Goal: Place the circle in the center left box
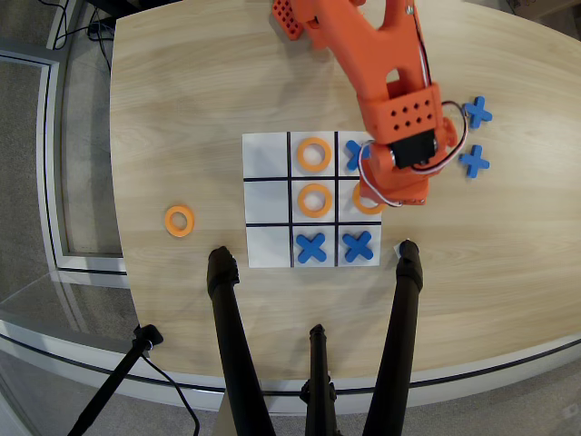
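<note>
The orange arm reaches down from the top, and its gripper [385, 189] hangs over the board's right column. The wrist body hides the fingers, so I cannot tell whether they are open or shut. An orange ring [365, 206] shows partly beneath the gripper, inside the middle-row right cell [345, 217]. I cannot tell whether the gripper is touching it. Two more orange rings lie in the top middle cell [313, 153] and the centre cell [314, 200]. Another orange ring [179, 221] lies on the table left of the board.
Blue X pieces sit in the bottom middle cell [311, 246] and bottom right cell [358, 245], and one is half hidden in the top right cell [352, 151]. Two spare blue X pieces [477, 112] [473, 162] lie right of the arm. Black tripod legs [227, 327] cross the table's front edge.
</note>
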You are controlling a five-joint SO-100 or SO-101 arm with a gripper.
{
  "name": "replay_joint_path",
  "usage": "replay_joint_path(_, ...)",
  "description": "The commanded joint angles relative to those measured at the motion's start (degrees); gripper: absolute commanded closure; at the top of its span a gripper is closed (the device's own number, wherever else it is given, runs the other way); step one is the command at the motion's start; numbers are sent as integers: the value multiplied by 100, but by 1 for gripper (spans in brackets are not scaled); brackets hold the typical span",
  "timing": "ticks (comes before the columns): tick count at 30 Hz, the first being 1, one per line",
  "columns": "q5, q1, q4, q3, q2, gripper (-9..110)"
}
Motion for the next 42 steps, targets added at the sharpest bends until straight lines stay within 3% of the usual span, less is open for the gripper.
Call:
replay_joint_path(1, 26, 62, -114, -360, -272, 102)
replay_joint_path(27, -35, 290, -229, -387, -747, 102)
replay_joint_path(42, -26, 316, 70, -527, -475, 92)
